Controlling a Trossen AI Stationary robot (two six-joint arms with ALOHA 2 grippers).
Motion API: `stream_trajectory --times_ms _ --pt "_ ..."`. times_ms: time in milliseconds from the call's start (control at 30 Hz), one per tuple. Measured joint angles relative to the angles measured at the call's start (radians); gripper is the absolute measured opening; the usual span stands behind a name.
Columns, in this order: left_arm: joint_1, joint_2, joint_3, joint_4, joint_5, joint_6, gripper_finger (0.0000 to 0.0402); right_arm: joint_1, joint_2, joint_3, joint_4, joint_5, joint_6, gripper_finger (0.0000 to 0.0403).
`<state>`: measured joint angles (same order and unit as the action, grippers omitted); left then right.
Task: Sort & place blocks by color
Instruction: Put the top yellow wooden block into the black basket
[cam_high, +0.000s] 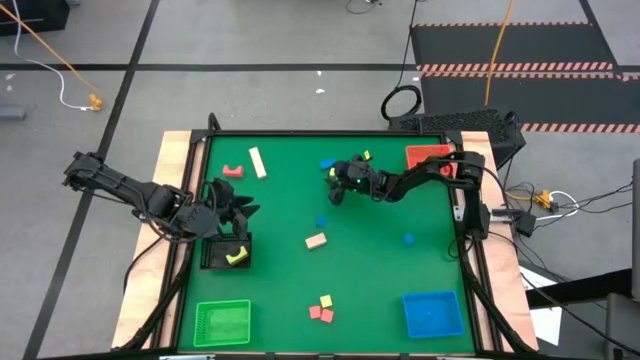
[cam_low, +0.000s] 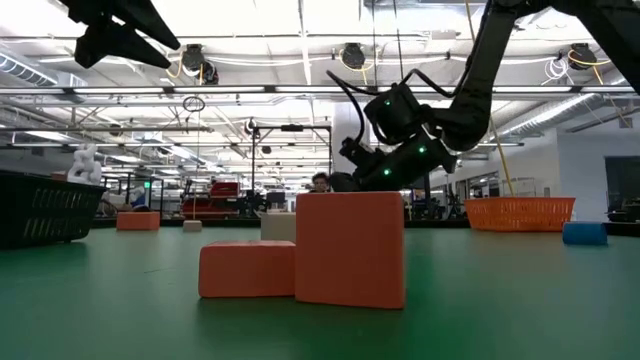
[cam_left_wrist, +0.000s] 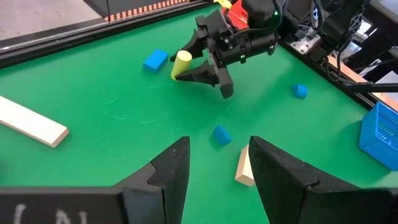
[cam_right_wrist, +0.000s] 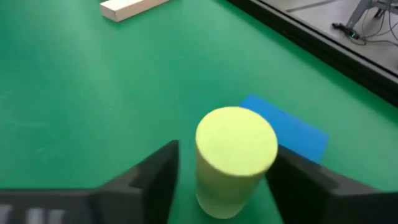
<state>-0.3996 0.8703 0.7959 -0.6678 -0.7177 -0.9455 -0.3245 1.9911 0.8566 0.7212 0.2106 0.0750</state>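
Note:
My right gripper (cam_high: 335, 190) is open over the far middle of the green table. Its fingers stand on either side of a yellow cylinder (cam_right_wrist: 235, 158), which shows its round end to the right wrist view, and a blue block (cam_right_wrist: 289, 127) lies just behind. The left wrist view also shows the cylinder (cam_left_wrist: 181, 65) between those fingers. My left gripper (cam_left_wrist: 217, 168) is open and empty above the table's left side, beside the black bin (cam_high: 214, 258). Other blocks lie on the mat: a tan bar (cam_high: 258, 162), a red U-shape (cam_high: 233, 171) and a small blue block (cam_left_wrist: 221, 134). My right gripper has one finger (cam_right_wrist: 298, 180) right against the yellow cylinder's side (cam_right_wrist: 270, 155). A strip of green mat shows between the other finger (cam_right_wrist: 155, 180) and the cylinder. I cannot tell whether it touches. The fingers come slanting down from the table's right.
The red tray (cam_high: 430, 157) sits at the far right, the green tray (cam_high: 222, 322) at the near left and the blue tray (cam_high: 432, 313) at the near right. A yellow block (cam_high: 238, 257) lies in the black bin. Red and yellow blocks (cam_high: 321, 310) lie near the front edge, a tan block (cam_high: 316, 240) at mid-table.

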Motion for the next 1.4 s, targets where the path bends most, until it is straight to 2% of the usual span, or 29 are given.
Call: stream_trajectory --times_ms 100,133,333,567,767,967,1167,1400 --pt "0.000 0.000 0.000 0.000 0.000 0.000 0.0168 0.003 0.000 0.000 0.009 -0.003 0.018 0.0114" --pt "0.000 0.000 0.000 0.000 0.000 0.000 0.0168 0.004 0.000 0.000 0.009 -0.003 0.021 0.0106" --pt "0.000 0.015 0.000 0.000 0.000 0.056 0.0168 0.004 -0.007 -0.001 0.008 -0.012 0.080 0.0107" --pt "-0.007 0.149 -0.001 0.055 0.009 0.322 0.0168 0.024 -0.092 -0.001 0.076 -0.183 0.157 0.0107" --pt "0.005 0.289 -0.001 0.206 0.009 0.463 0.0168 0.099 -0.174 -0.001 0.202 -0.295 0.198 0.0107" --pt "0.043 0.371 -0.001 0.376 -0.021 0.553 0.0168 0.213 -0.202 0.002 0.277 -0.320 0.190 0.0107" --pt "0.060 0.438 -0.001 0.561 -0.013 0.707 0.0168 0.309 -0.202 0.039 0.275 -0.319 0.104 0.0107" --pt "0.049 0.485 -0.001 0.682 0.089 0.760 0.0168 0.347 -0.202 0.060 0.267 -0.319 0.051 0.0107"
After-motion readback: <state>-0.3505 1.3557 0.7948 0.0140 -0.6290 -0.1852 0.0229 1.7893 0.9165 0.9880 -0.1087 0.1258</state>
